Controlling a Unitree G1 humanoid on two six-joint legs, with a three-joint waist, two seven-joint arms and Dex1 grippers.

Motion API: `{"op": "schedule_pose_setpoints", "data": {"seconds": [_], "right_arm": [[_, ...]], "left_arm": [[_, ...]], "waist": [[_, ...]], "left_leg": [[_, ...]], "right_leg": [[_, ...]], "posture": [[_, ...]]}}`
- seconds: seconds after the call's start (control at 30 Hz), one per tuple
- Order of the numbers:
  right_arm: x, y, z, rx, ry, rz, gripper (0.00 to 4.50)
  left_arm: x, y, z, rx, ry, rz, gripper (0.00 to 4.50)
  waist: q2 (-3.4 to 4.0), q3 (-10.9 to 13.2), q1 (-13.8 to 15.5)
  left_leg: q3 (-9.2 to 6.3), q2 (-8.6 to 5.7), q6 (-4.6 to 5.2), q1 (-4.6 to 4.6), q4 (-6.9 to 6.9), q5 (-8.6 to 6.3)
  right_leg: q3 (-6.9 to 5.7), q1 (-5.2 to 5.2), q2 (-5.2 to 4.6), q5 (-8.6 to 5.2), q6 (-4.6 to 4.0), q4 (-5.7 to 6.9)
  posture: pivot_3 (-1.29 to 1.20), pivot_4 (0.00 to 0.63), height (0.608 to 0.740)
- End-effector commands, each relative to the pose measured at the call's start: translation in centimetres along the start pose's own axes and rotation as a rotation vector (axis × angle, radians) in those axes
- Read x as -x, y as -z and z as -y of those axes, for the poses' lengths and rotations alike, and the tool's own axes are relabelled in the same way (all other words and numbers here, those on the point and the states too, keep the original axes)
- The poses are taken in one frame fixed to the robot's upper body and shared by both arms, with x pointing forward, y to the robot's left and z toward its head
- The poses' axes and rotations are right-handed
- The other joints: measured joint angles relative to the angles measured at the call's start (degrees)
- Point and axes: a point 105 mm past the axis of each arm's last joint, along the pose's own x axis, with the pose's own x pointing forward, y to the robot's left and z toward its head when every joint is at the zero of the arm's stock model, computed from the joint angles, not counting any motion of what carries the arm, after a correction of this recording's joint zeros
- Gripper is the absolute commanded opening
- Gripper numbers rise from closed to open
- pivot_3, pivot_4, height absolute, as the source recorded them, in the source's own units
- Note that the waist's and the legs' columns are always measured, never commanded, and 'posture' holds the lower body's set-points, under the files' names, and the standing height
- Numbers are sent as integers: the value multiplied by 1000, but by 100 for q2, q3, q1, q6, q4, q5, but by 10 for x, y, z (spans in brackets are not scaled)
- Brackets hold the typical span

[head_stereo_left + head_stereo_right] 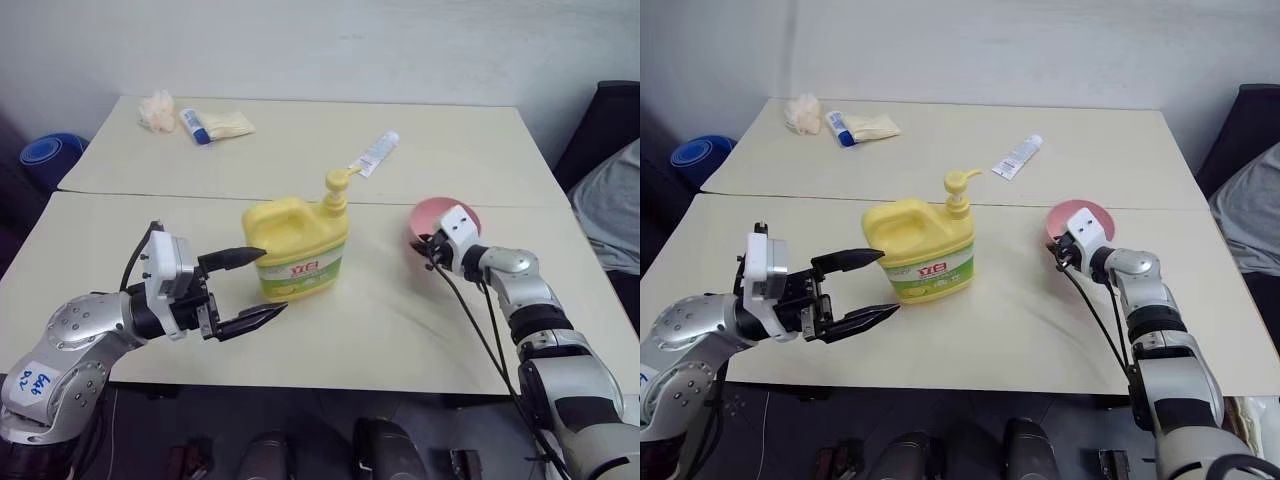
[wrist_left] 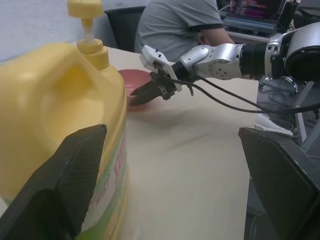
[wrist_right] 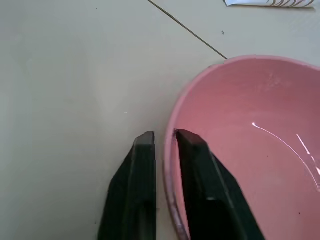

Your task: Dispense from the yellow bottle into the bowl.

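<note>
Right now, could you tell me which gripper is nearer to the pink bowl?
The right. The right gripper is closing on the near rim of the bowl, while the left gripper hangs open beside the yellow bottle, well across the table.

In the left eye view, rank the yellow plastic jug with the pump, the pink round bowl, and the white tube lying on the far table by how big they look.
1. Yellow plastic jug, clearly largest.
2. Pink round bowl, partly hidden by the right gripper.
3. White tube, smallest, though it lies farther from the camera, so its true size is unsure.
</note>
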Motion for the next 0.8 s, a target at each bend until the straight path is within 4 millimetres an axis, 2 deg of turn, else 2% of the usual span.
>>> {"op": "schedule_pose_setpoints", "data": {"seconds": [0.03,0.13,0.17,0.23,0.37,0.47,0.63,0.8], "right_arm": [[5,-16,3,52,-42,21,23],[12,-35,2,113,-91,52,23],[15,-49,0,155,-127,70,4],[20,-70,-5,203,-172,101,0],[32,-117,-18,332,-261,139,0],[38,-143,-29,381,-323,151,0],[44,-164,-35,440,-366,138,0],[53,-176,-41,434,-423,140,0]], "left_arm": [[2,-18,-1,-31,11,26,4500],[4,-42,0,-15,61,106,4500],[4,-52,-4,-30,63,128,4310],[3,-70,-13,-51,50,166,3879],[-10,-96,-31,-118,46,170,2600],[-31,-101,-43,-161,68,122,1690],[-67,-107,-60,-212,90,148,64],[-100,-101,-69,-261,109,116,23]], "waist": [[2,1,0],[10,10,11],[11,11,14],[13,15,13],[14,17,12],[14,17,15],[10,20,80],[6,22,97]], "left_leg": [[0,0,0,-1,0,0],[-2,-1,0,-6,0,0],[-4,-2,0,-9,2,0],[-7,-2,0,-13,5,0],[-8,-3,-1,-13,5,1],[-2,-8,-2,-11,4,1],[4,-13,-2,-12,3,1],[10,-29,-2,-19,3,1]], "right_leg": [[0,0,0,0,0,-1],[0,-3,-2,0,0,-2],[-1,-5,-3,0,0,-1],[-2,-7,-3,1,1,-1],[-5,-8,2,1,2,1],[-19,-10,8,2,3,1],[-24,-12,20,3,6,-2],[-20,-23,28,5,10,-5]], "posture": [[0,150,740],[0,150,740],[0,150,740],[0,150,740],[0,150,740],[0,150,740],[0,150,740],[0,150,740]]}}
